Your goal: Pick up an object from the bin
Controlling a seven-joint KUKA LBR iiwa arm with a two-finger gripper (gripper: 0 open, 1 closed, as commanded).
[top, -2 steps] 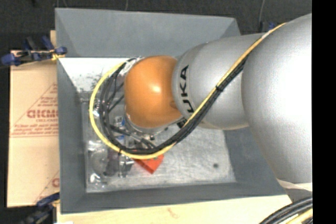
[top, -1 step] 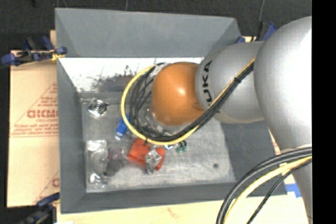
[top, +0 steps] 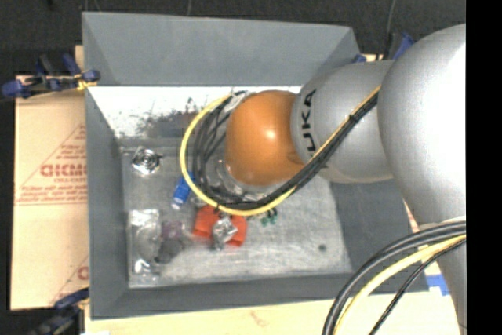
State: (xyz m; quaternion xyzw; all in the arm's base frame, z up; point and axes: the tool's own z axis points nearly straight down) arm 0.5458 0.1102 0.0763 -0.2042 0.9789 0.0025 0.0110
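The red-orange parts [top: 205, 223], low centre of the bin [top: 106, 208], are the gripper's own 2 fingers. A blue piece [top: 182, 193] lies just up-left of them. The gripper [top: 226, 222] shows below-left of the orange wrist cover [top: 259, 137], at a small shiny object. Whether it is spread, pressed together or touching, I cannot tell.
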